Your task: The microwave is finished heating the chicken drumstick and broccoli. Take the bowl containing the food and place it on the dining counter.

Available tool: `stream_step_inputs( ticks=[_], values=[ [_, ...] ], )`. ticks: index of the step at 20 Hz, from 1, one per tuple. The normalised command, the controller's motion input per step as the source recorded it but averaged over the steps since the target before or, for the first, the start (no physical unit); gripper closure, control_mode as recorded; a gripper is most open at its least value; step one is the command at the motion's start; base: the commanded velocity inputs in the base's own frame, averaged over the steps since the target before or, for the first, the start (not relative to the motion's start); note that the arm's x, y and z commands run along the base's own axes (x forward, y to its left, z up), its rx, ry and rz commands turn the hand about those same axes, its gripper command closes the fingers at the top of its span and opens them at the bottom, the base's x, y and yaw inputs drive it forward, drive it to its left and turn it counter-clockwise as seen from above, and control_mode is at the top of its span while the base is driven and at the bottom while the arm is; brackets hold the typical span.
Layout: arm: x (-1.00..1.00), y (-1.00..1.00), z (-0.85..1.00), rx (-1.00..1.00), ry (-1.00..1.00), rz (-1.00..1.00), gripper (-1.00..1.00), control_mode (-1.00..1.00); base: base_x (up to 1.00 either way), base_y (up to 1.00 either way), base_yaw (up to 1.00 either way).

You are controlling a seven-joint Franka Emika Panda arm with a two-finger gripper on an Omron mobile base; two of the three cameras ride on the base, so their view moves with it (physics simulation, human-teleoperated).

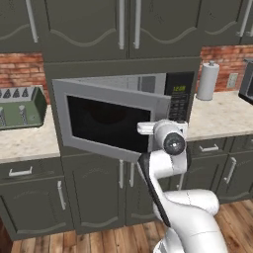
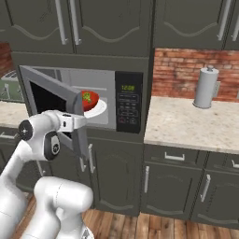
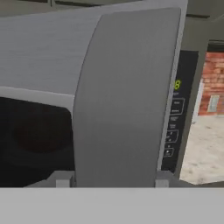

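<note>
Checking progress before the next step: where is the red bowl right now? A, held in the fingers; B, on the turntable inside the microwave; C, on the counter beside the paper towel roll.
B: the red bowl sits on the white turntable inside the open microwave.

place: kitchen | cues: built-in microwave [image 2: 84, 100]; dark cabinets [image 2: 116, 177]; stone counter [image 2: 191, 123]; brick backsplash [image 2: 182, 70]

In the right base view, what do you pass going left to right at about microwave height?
Open microwave door → red bowl on the white turntable → black control panel → beige countertop → paper towel roll.
</note>
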Motion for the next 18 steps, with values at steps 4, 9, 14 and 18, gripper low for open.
stream_step_inputs(
  ticks=[4, 9, 14, 18],
  values=[
    [-1.0, 0.7, 0.96, 0.0, 0.02, 0.0, 1.0, -1.0, 0.0, 0.0, 0.0],
    [-1.0, 0.57, 0.12, -0.04, 0.02, 0.0, -1.0, -1.0, 0.0, 0.0, 0.0],
    [-1.0, 0.2, -0.52, -0.03, 0.16, 0.05, -1.0, -1.0, 0.0, 0.0, 0.0],
    [-1.0, -0.73, 0.15, 0.06, 0.0, 0.0, -1.0, -1.0, 0.0, 0.0, 0.0]
  ],
)
